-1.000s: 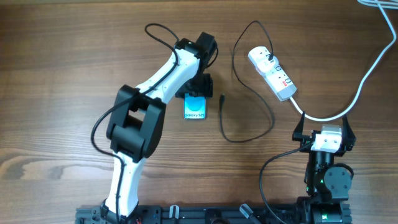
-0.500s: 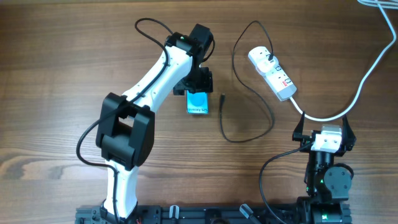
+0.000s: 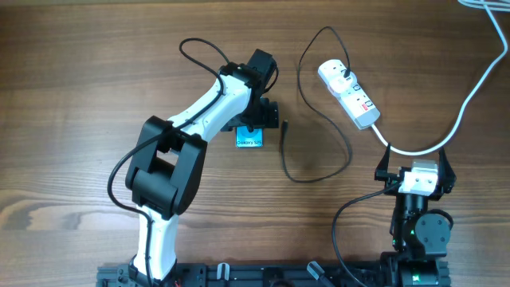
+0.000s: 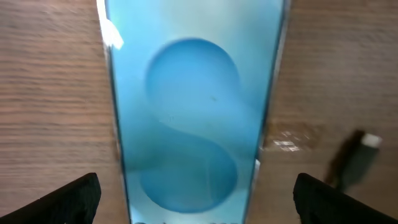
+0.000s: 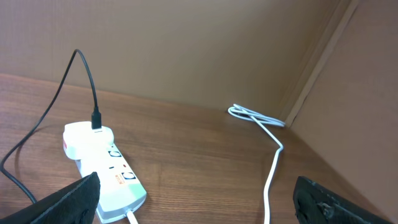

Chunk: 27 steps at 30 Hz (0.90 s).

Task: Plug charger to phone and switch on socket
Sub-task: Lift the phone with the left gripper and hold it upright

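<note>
Straddling phone [image 4: 193,112] across its width with left claw [image 4: 199,200] wide open and empty, charger tip [image 4: 356,157] just beside, rightward.

cyan phone [image 3: 250,139] flat, charger [image 3: 284,127] tip just beside — socket [image 3: 349,94] apart

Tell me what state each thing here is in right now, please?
Phone: flat on table, screen lit, nothing plugged in.
Power strip: on table; switch positions unreadable.
Charger cable: one end in the power strip, loose tip beside phone.
Left jaws: open, straddling the phone.
Right jaws: open, empty, away from everything.
</note>
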### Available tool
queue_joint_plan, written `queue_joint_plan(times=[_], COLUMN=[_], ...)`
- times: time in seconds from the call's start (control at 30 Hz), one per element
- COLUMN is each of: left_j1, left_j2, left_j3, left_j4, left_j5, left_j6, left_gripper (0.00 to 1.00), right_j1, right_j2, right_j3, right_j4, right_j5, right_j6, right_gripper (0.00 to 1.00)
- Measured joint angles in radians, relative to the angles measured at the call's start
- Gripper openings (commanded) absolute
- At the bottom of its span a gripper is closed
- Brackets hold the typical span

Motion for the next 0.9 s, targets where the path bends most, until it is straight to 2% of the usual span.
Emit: queue_joint_plan(times=[0.17,0.6,0.77,0.9], left_j1=[0.0,0.0,0.0,0.0], left_j2=[0.0,0.042,0.051,0.058], left_j3=[-0.002,-0.001,0.006,0.018], left_j4=[0.052,0.055,0.045,0.038], left_j5=[-0.029,-0.054,-0.058,-0.054], left_j6=[-0.005,-0.009,-0.012,-0.006], left_gripper=[1.0,0.99,0.9,0.78], right_j1=[0.0,0.0,0.0,0.0], right_j2=[0.0,0.0,0.0,0.0], right_j3=[0.0,0.0,0.0,0.0], right_j4=[0.0,0.0,0.0,0.0], right_j5=[0.0,0.0,0.0,0.0], right_j6=[0.0,0.0,0.0,0.0], right_gripper=[1.0,1.0,1.0,1.0])
